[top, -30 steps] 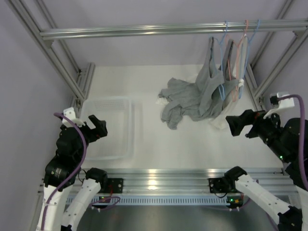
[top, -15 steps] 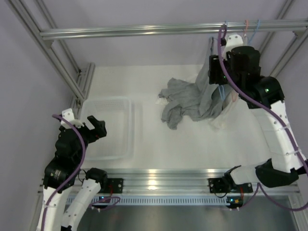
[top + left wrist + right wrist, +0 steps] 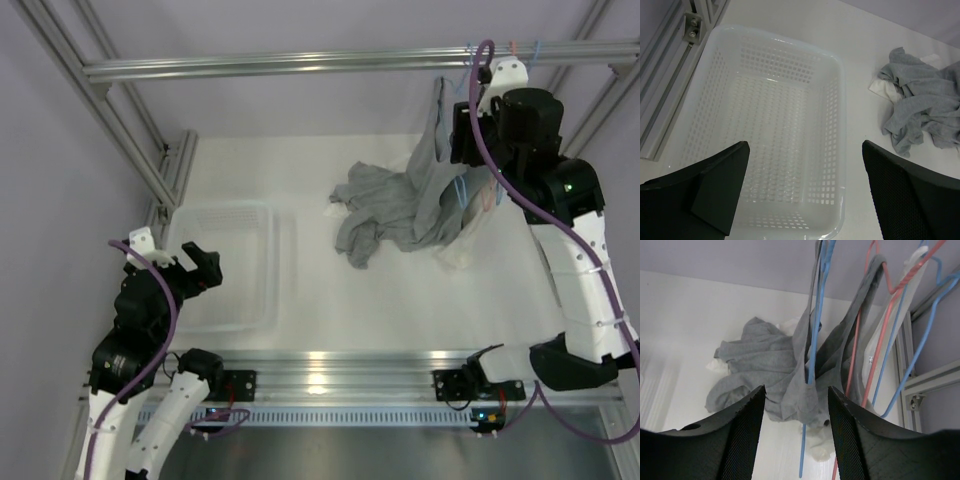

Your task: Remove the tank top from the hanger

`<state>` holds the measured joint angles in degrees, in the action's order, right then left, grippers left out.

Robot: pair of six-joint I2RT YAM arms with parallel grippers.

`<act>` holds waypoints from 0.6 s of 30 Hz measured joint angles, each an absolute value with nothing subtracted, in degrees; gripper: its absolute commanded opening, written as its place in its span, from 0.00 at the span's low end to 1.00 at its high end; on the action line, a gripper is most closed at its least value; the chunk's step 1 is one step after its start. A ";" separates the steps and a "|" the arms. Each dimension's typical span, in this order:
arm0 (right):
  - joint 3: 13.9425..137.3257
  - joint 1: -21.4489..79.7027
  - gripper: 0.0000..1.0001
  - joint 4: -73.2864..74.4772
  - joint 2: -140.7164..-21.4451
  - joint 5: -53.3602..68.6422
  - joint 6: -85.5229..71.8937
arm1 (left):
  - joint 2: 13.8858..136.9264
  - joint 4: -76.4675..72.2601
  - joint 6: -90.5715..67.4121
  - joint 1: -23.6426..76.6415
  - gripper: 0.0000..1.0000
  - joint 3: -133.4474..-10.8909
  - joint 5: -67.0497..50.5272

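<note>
A grey tank top [image 3: 385, 210] hangs at the right rear of the table [image 3: 300, 160]. Its straps are looped over a blue hanger [image 3: 811, 360] hooked on the overhead rail [image 3: 300, 63]. Its lower half lies crumpled on the table below. It looks light, soft and limp, likely stretchy. It should drape and drag rather than lift cleanly, and a strap could snag on the wire. The hanger looks free to swing on the rail. The best hold seems to be a strap close to where it crosses the hanger's shoulder, so it can be slid off sideways.

The right gripper [image 3: 796, 390] sits high at the hangers, jaws about half apart, with strap and blue wire framed between them. I cannot tell whether it pinches cloth. The left gripper [image 3: 805, 145] hovers wide apart over a white basket [image 3: 840, 75], grasping nothing.

1 second ago the right arm was at the table's right side with jaws fully spread. Now it is moved across to the hangers and narrowed. The top and left arm have not moved.
</note>
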<state>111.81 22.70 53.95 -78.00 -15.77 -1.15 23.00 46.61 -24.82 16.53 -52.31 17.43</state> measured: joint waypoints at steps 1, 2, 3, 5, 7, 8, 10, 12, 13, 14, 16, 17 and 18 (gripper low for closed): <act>111.81 22.57 0.52 53.78 -77.38 -15.81 -0.75 | 23.00 46.61 -24.82 16.56 0.99 -52.31 17.43; 111.83 22.22 0.52 53.43 -76.97 -15.84 -0.34 | 23.00 46.61 -24.82 16.56 0.99 -52.31 17.43; 111.85 21.61 0.51 52.93 -76.86 -15.88 0.01 | 23.00 46.61 -24.82 16.56 0.99 -52.29 17.43; 111.85 20.43 0.49 52.51 -77.47 -15.90 0.43 | 23.00 46.61 -24.82 16.56 0.99 -52.27 17.43; 111.87 19.68 0.47 52.05 -79.13 -15.79 0.97 | 23.00 46.61 -24.82 16.56 0.99 -52.27 17.43; 111.90 19.57 0.46 51.96 -80.27 -15.70 1.17 | 23.00 46.61 -24.82 16.56 0.99 -52.27 17.43; 112.77 19.55 0.39 51.90 -83.40 -15.22 1.67 | 23.00 46.61 -24.82 16.60 0.99 -52.27 17.45; 113.73 19.33 0.30 51.86 -86.56 -14.50 2.09 | 22.98 46.61 -24.82 16.64 0.99 -52.27 17.45; 113.93 19.11 0.25 51.83 -87.88 -14.17 2.33 | 22.98 46.59 -24.82 16.64 0.99 -52.27 17.45; 114.06 18.87 0.20 51.88 -88.79 -13.89 2.39 | 22.98 46.61 -24.82 16.67 0.99 -52.27 17.45; 114.08 18.31 0.00 51.90 -90.21 -13.23 2.79 | 22.98 46.59 -24.82 16.67 0.99 -52.27 17.45; 114.10 18.09 0.00 51.88 -90.56 -13.21 2.61 | 22.98 46.59 -24.82 16.67 0.99 -52.27 17.45; 114.10 17.85 0.00 51.88 -90.65 -13.19 2.44 | 22.98 46.59 -24.82 16.67 0.99 -52.27 17.45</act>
<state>114.10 17.85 51.88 -90.65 -13.19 2.44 22.98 46.59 -24.82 16.67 -52.27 17.45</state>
